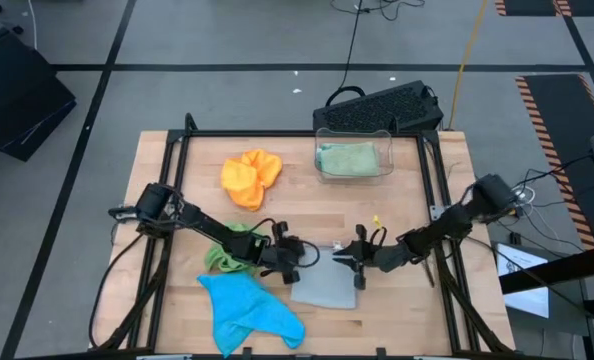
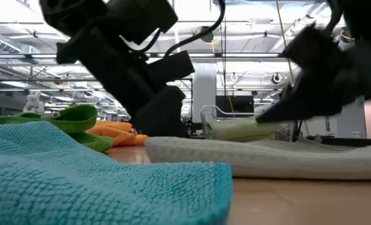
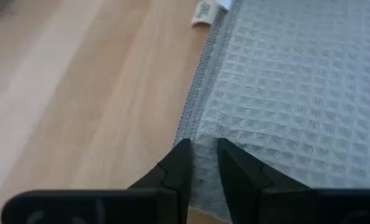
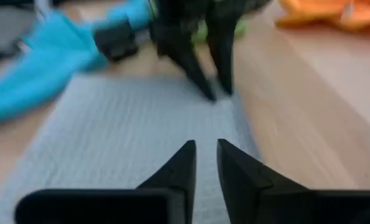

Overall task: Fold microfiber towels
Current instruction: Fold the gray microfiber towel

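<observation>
A grey waffle-weave towel (image 1: 323,287) lies flat at the table's near middle. My left gripper (image 1: 299,260) stands at its far left corner, fingers nearly together on the edge (image 3: 202,152). My right gripper (image 1: 354,264) is shut and empty just above the towel's far right part (image 4: 205,149). A blue towel (image 1: 247,310) lies crumpled at the near left, and a bright green one (image 1: 227,256) lies under my left arm. An orange towel (image 1: 250,178) lies at the far left. A pale green towel (image 1: 349,158) lies in a clear bin. My left gripper has the grey towel's hemmed edge (image 3: 194,134) near a corner between its two fingertips. The fingers slant down at it from the table's left. The towel lies flat on the table, slack; one layer or several, I cannot tell.
The clear plastic bin (image 1: 354,136) stands at the far middle, with a black case (image 1: 382,105) behind it off the table. Bare wood lies to the right of the grey towel and between the orange towel and the bin.
</observation>
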